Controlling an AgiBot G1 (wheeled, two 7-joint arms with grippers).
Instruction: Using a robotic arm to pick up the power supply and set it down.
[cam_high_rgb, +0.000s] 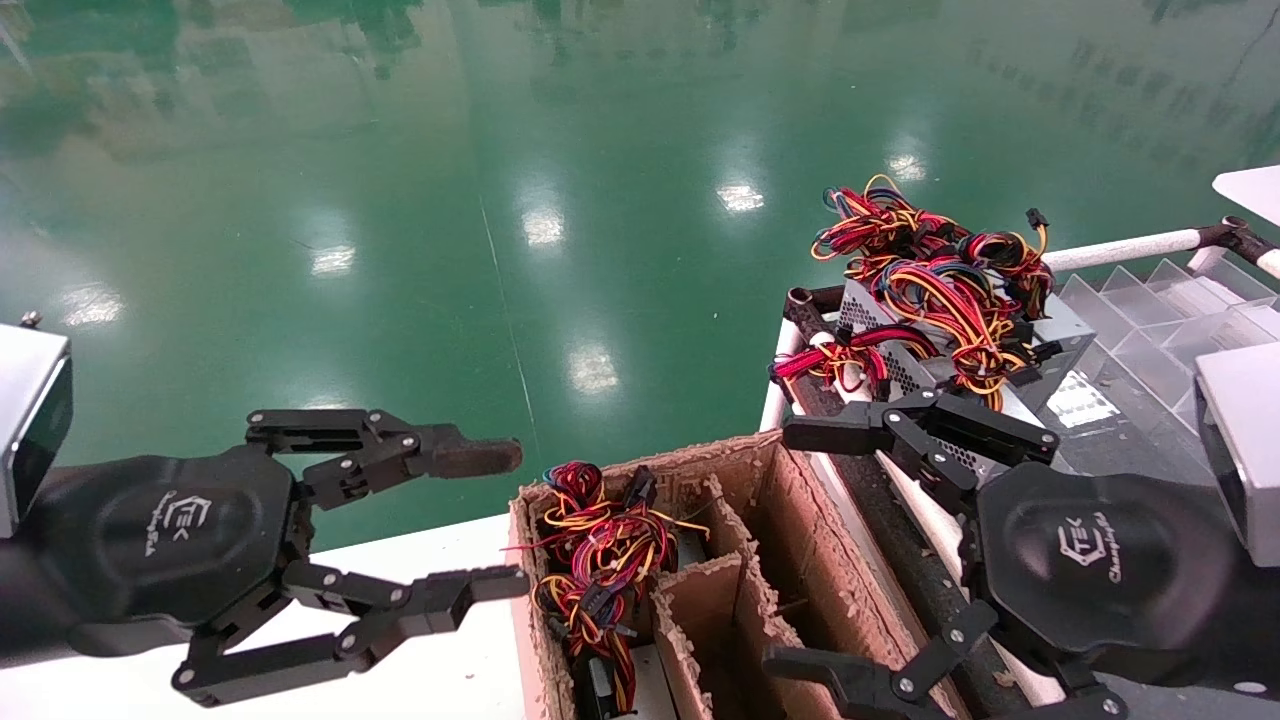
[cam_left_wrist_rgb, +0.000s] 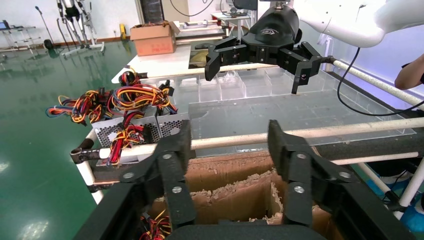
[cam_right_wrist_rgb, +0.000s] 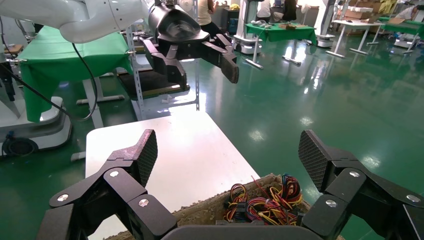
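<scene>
The box (cam_high_rgb: 760, 560) — a torn cardboard carton with dividers — serves as the landmark here. The right gripper (cam_high_rgb: 800, 545) hangs over the box's right edge with its jaws spread wide and nothing between them; one finger reaches toward the rail beyond the box, the other lies low over the near compartment. In the left wrist view the same gripper (cam_left_wrist_rgb: 257, 62) shows farther off, wide open above clear plastic bins (cam_left_wrist_rgb: 235, 85).

The power supply (cam_high_rgb: 930, 330) lies beyond the box's far right corner, resting on the grey shelf (cam_high_rgb: 1120, 248) of a rack, its perforated side facing the box and a thick bunch of red, yellow and black wires heaped on top. It is just past the right gripper's upper finger, not touching it.

The left gripper (cam_high_rgb: 495, 520) hovers just left of the box above a white table (cam_high_rgb: 440, 680), jaws also parted and empty.

A second bundle of wires (cam_high_rgb: 600, 560) sits inside the box's left compartment.
</scene>
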